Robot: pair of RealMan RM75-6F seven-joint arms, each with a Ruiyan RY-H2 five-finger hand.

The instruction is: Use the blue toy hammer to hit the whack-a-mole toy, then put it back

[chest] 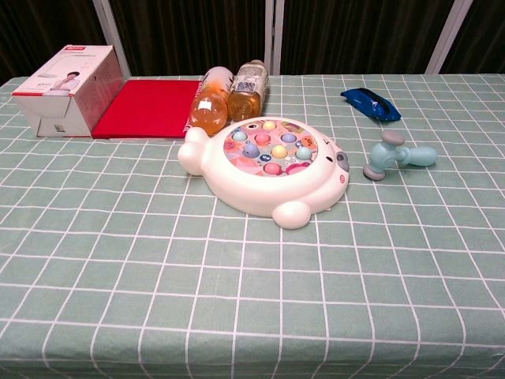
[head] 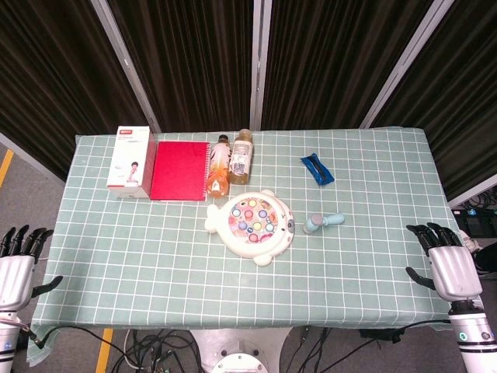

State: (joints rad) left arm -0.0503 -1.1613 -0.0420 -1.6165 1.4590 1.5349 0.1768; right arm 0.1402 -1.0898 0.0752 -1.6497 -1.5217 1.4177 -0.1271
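Hammer (head: 321, 222) lies untouched on the checked cloth just right of the whack-a-mole toy (head: 253, 224) in the head view. The left hand (head: 19, 264) hangs at the table's left edge and the right hand (head: 446, 262) at its right edge, both empty with fingers apart, well away from the hammer. In the chest view the hammer (chest: 397, 157) rests flat, head toward the toy (chest: 266, 164); neither hand shows there.

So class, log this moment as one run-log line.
hammer: on table, right of toy, untouched | left robot hand: open, table edge | right robot hand: open
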